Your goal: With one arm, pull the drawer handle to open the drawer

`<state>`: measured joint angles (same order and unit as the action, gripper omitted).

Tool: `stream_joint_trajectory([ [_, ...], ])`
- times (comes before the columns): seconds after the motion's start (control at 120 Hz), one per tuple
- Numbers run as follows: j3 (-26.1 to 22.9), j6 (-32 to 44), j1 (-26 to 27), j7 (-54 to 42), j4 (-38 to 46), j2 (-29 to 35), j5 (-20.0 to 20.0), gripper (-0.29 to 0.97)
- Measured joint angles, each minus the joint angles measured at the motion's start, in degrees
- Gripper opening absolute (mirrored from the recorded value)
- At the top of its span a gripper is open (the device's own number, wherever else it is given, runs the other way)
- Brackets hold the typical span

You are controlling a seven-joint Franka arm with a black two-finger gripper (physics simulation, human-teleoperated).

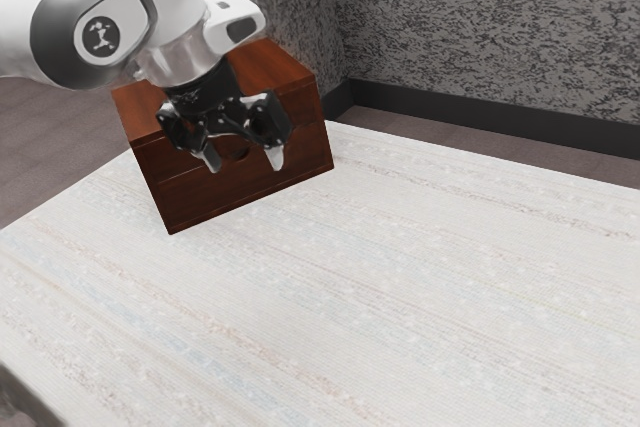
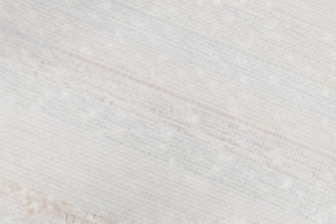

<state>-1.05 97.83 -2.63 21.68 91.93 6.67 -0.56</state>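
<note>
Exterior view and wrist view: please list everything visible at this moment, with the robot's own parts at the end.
reddish-brown wooden drawer box: one, reddish-brown, on the table's far end toward the exterior view's upper left, just behind the gripper.
dark handle spot: one, dark, on the box front between the fingers; partly hidden, shape unclear.
pale woven-textured table: one, off-white with faint streaks; under the box, and under the hand in the wrist view.
speckled wall: one, grey, behind the table.
baseboard: one, black, along the wall's foot.
floor: grey-brown, beyond the table.
Franka arm: one, white and grey, entering from the exterior view's upper left.
black two-finger gripper: one, black with pale fingertips, open, pointing down.
</note>
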Motion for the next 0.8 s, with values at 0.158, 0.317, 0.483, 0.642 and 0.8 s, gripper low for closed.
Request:
stream_joint_trajectory([
  [0.158,-0.22,-5.39,-2.53,17.01,3.06,2.0,0.67,0.66],
  [0.317,-1.03,-7.7,-1.91,29.53,3.86,1.19,-0.05,0.67],
  [0.483,-1.23,-3.34,-8.42,27.16,0.96,-4.22,-3.58,0.67],
  [0.642,-7.61,0.99,-18.36,14.9,-8.33,-12.31,-7.83,0.68],
  [0.8,-17.86,4.6,-26.83,3.3,-9.31,-14.82,-10.38,0.68],
])
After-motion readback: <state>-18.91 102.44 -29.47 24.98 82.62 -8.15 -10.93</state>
